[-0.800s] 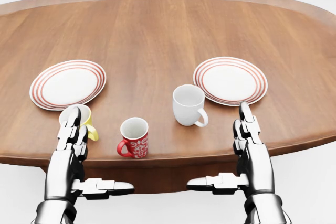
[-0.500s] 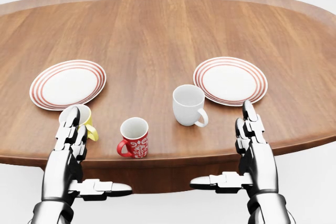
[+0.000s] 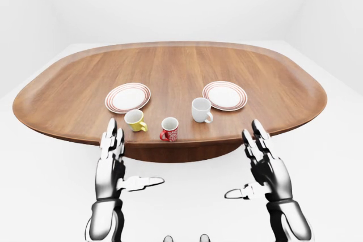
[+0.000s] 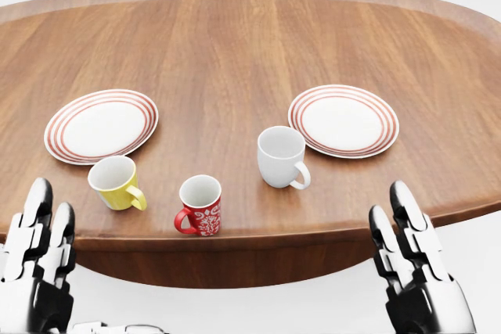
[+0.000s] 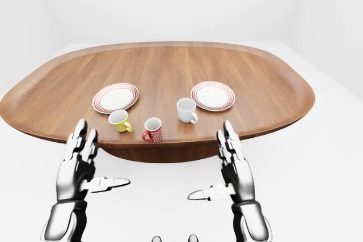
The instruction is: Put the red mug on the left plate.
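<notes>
Chrome fingers spread, the left robot hand (image 3: 116, 165) and right robot hand (image 3: 264, 165) hang, seemingly below the table (image 3: 170, 66) edge.

Count on the oval brown wooden table (image 4: 235, 44), one only:
- Two white round plates with red rings: left (image 4: 101, 125), right (image 4: 343, 120).
- Three ceramic mugs: yellow (image 4: 116, 183), red patterned (image 4: 200, 206), white (image 4: 282, 157).
</notes>
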You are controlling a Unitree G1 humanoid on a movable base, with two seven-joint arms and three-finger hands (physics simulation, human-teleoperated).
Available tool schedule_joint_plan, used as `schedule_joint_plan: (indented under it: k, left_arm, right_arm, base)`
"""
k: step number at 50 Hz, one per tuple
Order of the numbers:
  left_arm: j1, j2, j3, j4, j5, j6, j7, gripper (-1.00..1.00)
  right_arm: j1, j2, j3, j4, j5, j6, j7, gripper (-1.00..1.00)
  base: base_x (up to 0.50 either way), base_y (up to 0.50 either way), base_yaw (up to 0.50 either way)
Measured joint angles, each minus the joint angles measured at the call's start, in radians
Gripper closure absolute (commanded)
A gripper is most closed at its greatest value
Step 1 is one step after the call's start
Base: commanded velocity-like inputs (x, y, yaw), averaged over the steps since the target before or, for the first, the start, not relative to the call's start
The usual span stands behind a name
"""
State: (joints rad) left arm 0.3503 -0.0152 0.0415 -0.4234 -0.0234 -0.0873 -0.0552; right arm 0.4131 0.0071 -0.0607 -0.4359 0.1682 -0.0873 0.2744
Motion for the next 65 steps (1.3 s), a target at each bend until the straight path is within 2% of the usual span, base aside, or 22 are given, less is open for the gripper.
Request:
schedule_joint_plan:
  k: [9,24,65]
  left_arm:
    - [0.098,-0.036,0.045,-0.094,-0.026,0.0,-0.032,-1.0]
    - [0.158,-0.07,0.073,-0.149,-0.043,0.0,-0.069,-1.0]
    - [0.188,-0.071,0.06,-0.172,-0.036,0.0,-0.07,-1.0]
  right_arm:
    - [0.074,0.03,-0.042,-0.073,0.045,0.0,0.086,-1.0]
    - [0.095,0.054,-0.072,-0.107,0.062,0.0,0.138,-1.0]
    - [0.084,0.051,-0.058,-0.103,0.019,0.0,0.112,-1.0]
  base:
    - [0.0,0.0,0.0]
    - [0.0,0.03,0.0]
    - [0.0,0.5,0.0]
